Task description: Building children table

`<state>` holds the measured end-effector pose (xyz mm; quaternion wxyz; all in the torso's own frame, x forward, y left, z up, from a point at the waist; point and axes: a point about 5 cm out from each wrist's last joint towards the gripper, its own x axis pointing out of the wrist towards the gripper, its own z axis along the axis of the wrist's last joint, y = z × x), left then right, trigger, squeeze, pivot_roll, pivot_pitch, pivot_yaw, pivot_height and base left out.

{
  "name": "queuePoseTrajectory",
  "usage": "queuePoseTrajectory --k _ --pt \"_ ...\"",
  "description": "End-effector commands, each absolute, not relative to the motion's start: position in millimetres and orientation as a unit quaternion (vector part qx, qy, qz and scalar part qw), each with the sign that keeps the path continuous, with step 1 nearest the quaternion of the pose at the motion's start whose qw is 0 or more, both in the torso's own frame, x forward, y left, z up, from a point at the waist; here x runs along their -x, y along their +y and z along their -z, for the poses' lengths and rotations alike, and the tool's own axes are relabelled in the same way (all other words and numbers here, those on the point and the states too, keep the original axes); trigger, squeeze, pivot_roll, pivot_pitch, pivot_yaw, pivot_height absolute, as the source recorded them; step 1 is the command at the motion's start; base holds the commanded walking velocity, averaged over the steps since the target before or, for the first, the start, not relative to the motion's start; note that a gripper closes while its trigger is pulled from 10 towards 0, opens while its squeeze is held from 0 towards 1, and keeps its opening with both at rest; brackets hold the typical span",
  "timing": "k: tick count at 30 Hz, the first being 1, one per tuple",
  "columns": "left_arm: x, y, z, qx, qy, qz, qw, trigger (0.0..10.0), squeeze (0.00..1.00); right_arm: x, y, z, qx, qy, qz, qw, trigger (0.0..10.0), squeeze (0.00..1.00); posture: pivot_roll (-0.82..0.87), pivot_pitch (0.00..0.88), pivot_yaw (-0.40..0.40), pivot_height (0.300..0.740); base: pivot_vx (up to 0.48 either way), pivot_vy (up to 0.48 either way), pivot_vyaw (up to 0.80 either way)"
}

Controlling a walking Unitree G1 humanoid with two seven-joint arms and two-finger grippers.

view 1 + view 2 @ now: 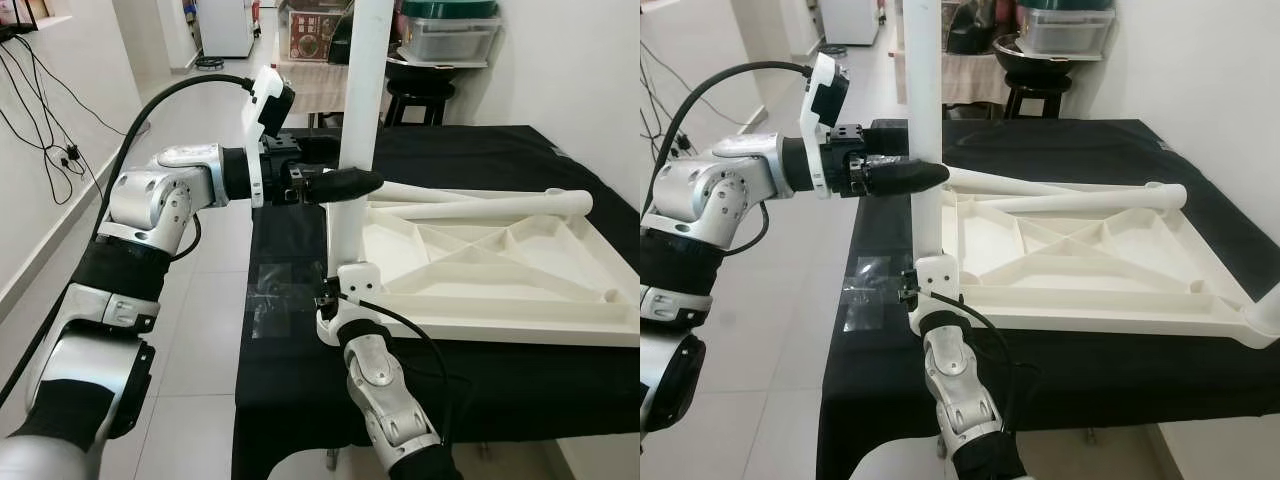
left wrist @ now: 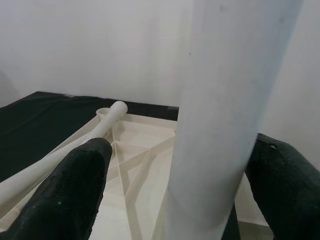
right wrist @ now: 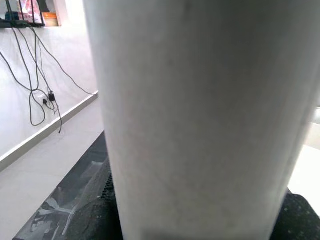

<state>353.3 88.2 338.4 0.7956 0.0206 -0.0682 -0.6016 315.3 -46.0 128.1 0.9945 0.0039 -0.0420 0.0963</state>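
Note:
The white table top (image 1: 520, 325) lies upside down on the black-covered table (image 1: 290, 390). One white leg (image 1: 360, 90) stands upright at its near left corner. My left gripper (image 1: 358, 184) reaches in from the left at mid-height, open, with its fingers (image 2: 75, 190) on either side of the leg and a gap showing on one side. Low down at the foot of the leg, my right gripper (image 1: 340, 285) is shut on it, and the leg (image 3: 200, 110) is very close in the right wrist view. Two more loose legs (image 1: 480, 207) lie across the upturned top.
A dark stool (image 1: 420, 95) carrying a dark pan stands behind the table. Cables (image 1: 50, 140) hang on the left wall above tiled floor (image 1: 200, 300). A patch of clear tape (image 1: 275, 300) is stuck to the cloth near the corner. A white wall runs along the right.

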Motion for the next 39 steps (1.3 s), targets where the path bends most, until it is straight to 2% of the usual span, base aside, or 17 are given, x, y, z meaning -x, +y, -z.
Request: queuePoseTrajectory --k 1,2,3,4,15,16,20,22,23,24,26,27,28,29,30,36,39 --pt "-356 83 -337 -0.022 -0.067 0.601 0.796 10.0 0.00 -309 8 -122 -0.075 0.024 -0.139 0.987 10.0 0.00 0.00 0.099 -0.006 0.740 0.000 0.000 0.00" --pt "-358 79 -336 -0.015 -0.068 0.605 0.793 4.2 0.00 -309 8 -122 -0.075 0.023 -0.140 0.987 10.0 0.00 -0.01 0.100 -0.007 0.740 0.000 0.000 0.00" --pt "-358 79 -336 -0.015 -0.068 0.605 0.793 4.2 0.00 -309 8 -122 -0.075 0.023 -0.140 0.987 10.0 0.00 -0.01 0.100 -0.007 0.740 0.000 0.000 0.00" --pt "-358 76 -335 -0.011 -0.068 0.609 0.790 0.0 0.00 -309 8 -122 -0.075 0.023 -0.141 0.987 10.0 0.00 -0.01 0.100 -0.007 0.740 0.000 0.000 0.00" --pt "-356 69 -334 -0.039 -0.063 0.638 0.766 0.0 0.00 -312 10 -128 -0.081 0.015 -0.171 0.982 10.0 0.00 -0.01 0.092 -0.010 0.740 0.000 0.000 0.00" --pt "-355 71 -333 -0.043 -0.062 0.640 0.765 0.0 0.00 -313 11 -138 -0.091 0.000 -0.190 0.978 10.0 1.00 -0.01 0.092 -0.011 0.740 0.000 0.000 0.00" --pt "-354 72 -332 -0.049 -0.061 0.642 0.763 0.0 0.00 -316 12 -159 -0.109 -0.045 -0.244 0.963 10.0 1.00 -0.01 0.088 -0.010 0.740 0.000 0.000 0.00" --pt "-354 73 -332 -0.055 -0.060 0.645 0.760 0.0 0.00 -320 -1 -189 -0.097 -0.102 -0.371 0.918 10.0 1.00 -0.01 0.084 -0.008 0.740 0.000 0.000 0.00" --pt "-354 73 -332 -0.055 -0.060 0.645 0.760 0.0 0.00 -320 -1 -189 -0.097 -0.102 -0.371 0.918 10.0 1.00 -0.01 0.084 -0.008 0.740 0.000 0.000 0.00" --pt "-354 73 -332 -0.058 -0.061 0.647 0.758 0.0 0.00 -322 -20 -198 -0.020 -0.112 -0.476 0.872 10.0 1.00 -0.02 0.080 -0.007 0.740 0.000 0.000 0.00" --pt "-354 73 -332 -0.059 -0.062 0.648 0.757 0.0 0.00 -323 -28 -196 0.022 -0.103 -0.507 0.856 10.0 1.00 -0.02 0.080 -0.007 0.740 0.000 0.000 0.00" --pt "-354 73 -332 -0.060 -0.063 0.648 0.756 0.0 0.00 -327 -41 -191 0.073 -0.092 -0.532 0.839 10.0 0.67 -0.02 0.074 -0.008 0.740 0.000 0.000 0.00" --pt "-354 73 -332 -0.060 -0.064 0.650 0.755 0.0 0.00 -333 -54 -189 0.097 -0.073 -0.543 0.831 10.0 0.41 -0.02 0.073 -0.008 0.740 0.000 0.000 0.00" --pt "-354 73 -332 -0.060 -0.064 0.650 0.755 0.0 0.00 -333 -54 -189 0.097 -0.073 -0.543 0.831 10.0 0.41 -0.02 0.073 -0.008 0.740 0.000 0.000 0.00" --pt "-354 72 -332 -0.061 -0.065 0.651 0.754 0.0 0.00 -344 -69 -193 0.092 -0.058 -0.542 0.834 10.0 0.00 -0.02 0.070 -0.011 0.740 0.000 0.000 0.00" --pt "-351 71 -333 -0.062 -0.068 0.655 0.750 0.0 0.00 -371 -96 -214 0.084 -0.034 -0.528 0.845 10.0 0.00 -0.02 0.066 -0.015 0.740 0.000 0.000 0.00" --pt "-350 71 -332 -0.062 -0.068 0.656 0.749 0.0 0.00 -373 -96 -218 0.084 -0.029 -0.534 0.841 10.0 0.00 -0.01 0.064 -0.015 0.740 0.000 0.000 0.00"
